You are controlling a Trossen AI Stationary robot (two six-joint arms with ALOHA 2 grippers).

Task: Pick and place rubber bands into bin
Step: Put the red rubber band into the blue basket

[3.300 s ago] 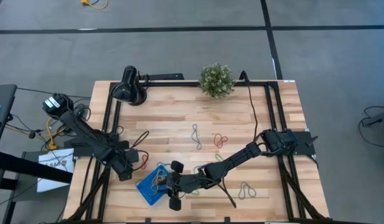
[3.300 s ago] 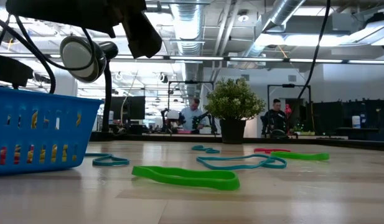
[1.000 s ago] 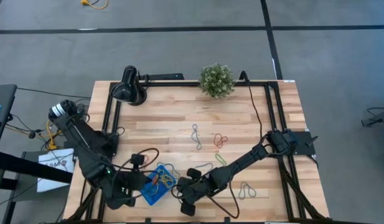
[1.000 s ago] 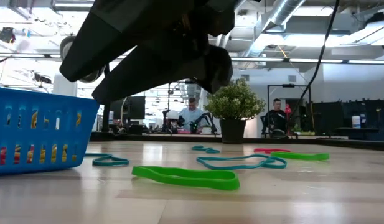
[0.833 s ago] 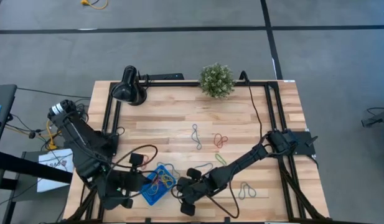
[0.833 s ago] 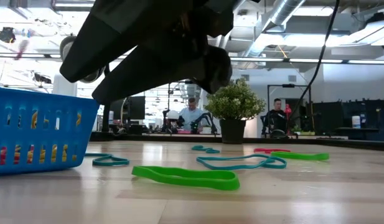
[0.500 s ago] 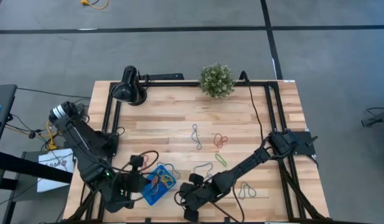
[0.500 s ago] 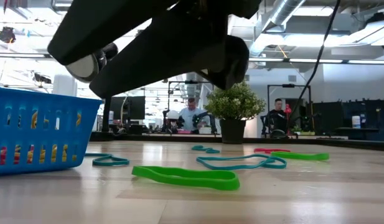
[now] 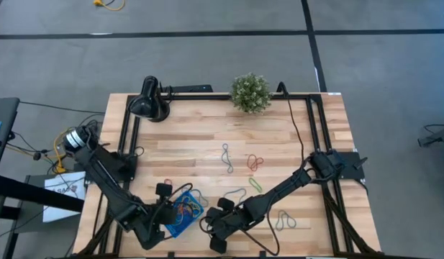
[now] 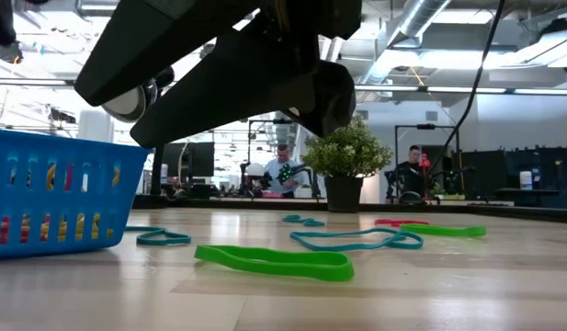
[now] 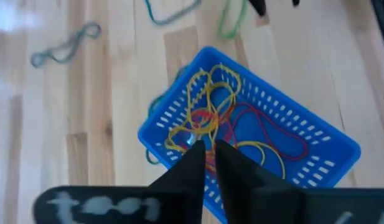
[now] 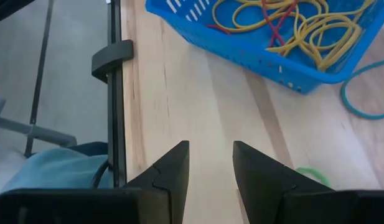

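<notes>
While the left gripper [image 11: 207, 152] hangs over the bin [image 11: 316, 140] with its fingers nearly together and nothing visibly between them, the right gripper [image 12: 210, 162] hovers just beside, fingers apart and empty, above bare table [image 12: 198, 93]. Yellow and red rubber bands [image 11: 223, 112] lie inside; farther off, a green band [image 10: 274, 261] and teal ones rest loose.

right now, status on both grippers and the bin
Left gripper over the bin, fingers nearly together. Right gripper open, empty, beside bin. Yellow and red bands inside. Nothing in the way.
</notes>
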